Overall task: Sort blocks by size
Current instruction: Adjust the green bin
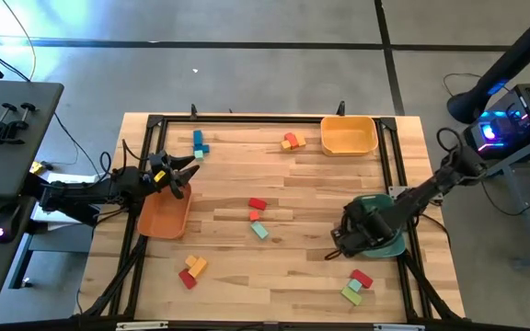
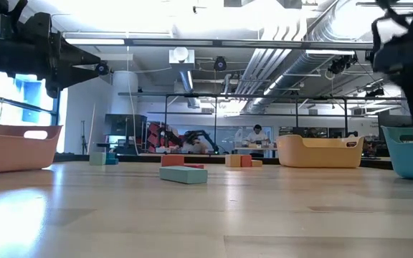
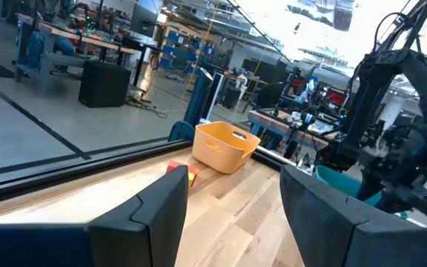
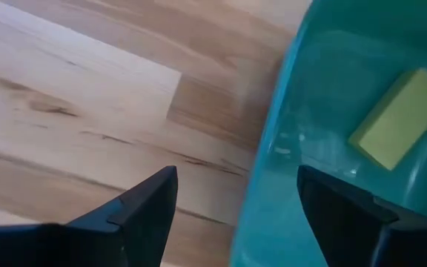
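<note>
My left gripper (image 1: 184, 175) (image 3: 232, 185) is open and empty, above the far end of the orange bin (image 1: 164, 218). My right gripper (image 1: 339, 243) (image 4: 237, 178) is open and empty, pointing down over the left rim of the teal bin (image 1: 386, 241) (image 4: 302, 148). A yellow-green bar (image 4: 400, 119) lies flat on the teal bin's floor. Loose blocks lie on the table: a red block (image 1: 257, 204), a small orange block (image 1: 254, 215) and a teal block (image 1: 260, 230) in the middle, and two blue blocks and a teal one (image 1: 199, 142) at the far left.
A yellow bin (image 1: 349, 135) stands at the far right, with red, orange and yellow blocks (image 1: 291, 141) beside it. Yellow and red blocks (image 1: 191, 269) lie near the front left; red, teal and green blocks (image 1: 357, 285) lie near the front right. A black frame (image 1: 247, 119) edges the table.
</note>
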Robot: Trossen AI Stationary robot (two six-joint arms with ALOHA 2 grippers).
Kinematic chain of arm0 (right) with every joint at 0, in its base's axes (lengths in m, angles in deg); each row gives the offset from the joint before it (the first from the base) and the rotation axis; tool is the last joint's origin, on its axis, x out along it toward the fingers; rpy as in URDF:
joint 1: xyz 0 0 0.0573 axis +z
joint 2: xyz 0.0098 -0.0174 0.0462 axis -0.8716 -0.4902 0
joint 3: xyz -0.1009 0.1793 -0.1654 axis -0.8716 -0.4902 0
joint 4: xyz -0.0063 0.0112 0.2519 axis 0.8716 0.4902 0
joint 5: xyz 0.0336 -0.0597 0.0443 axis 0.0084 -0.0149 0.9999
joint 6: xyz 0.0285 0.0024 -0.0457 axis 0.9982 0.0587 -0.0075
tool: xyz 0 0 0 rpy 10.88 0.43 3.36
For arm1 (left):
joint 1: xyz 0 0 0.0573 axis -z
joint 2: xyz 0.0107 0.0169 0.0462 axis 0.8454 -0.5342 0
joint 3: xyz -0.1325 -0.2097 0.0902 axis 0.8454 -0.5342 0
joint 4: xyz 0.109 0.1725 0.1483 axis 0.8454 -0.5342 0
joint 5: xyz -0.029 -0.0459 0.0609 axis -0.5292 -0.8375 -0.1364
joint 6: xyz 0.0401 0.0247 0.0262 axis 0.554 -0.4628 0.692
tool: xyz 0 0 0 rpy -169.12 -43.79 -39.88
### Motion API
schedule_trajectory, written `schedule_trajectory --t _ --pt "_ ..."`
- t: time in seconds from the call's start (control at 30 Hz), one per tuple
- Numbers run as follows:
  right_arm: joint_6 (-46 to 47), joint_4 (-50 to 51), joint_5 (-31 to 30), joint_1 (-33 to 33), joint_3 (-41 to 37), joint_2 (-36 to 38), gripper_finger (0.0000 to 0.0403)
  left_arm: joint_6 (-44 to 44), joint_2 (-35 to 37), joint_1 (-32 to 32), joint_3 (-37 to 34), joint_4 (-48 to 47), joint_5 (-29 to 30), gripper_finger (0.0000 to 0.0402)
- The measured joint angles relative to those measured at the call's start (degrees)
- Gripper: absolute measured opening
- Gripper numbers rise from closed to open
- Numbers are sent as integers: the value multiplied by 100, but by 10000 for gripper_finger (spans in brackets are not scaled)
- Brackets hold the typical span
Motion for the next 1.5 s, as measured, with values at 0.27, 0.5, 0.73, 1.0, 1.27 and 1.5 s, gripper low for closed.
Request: schedule_trajectory --t 0.27,0.5,0.73,1.0,1.27,1.5 --pt "22 -478 102 -335 -526 -2 204 0 0 0 0 2 -2 200" --pt "-27 -1028 93 -769 -890 -2 131 -2 0 0 0 2 -4 200" --pt "-374 -961 -393 -1222 -927 -2 73 0 0 0 0 2 -4 200" --pt "-1069 -963 -501 -1793 -927 -2 37 1 0 0 0 3 -4 200" --pt "-1533 -963 -661 -2278 -927 -2 25 2 0 0 0 2 -4 200" --pt "-1531 -987 -936 -2530 -927 -2 25 4 0 0 0 2 -2 200"
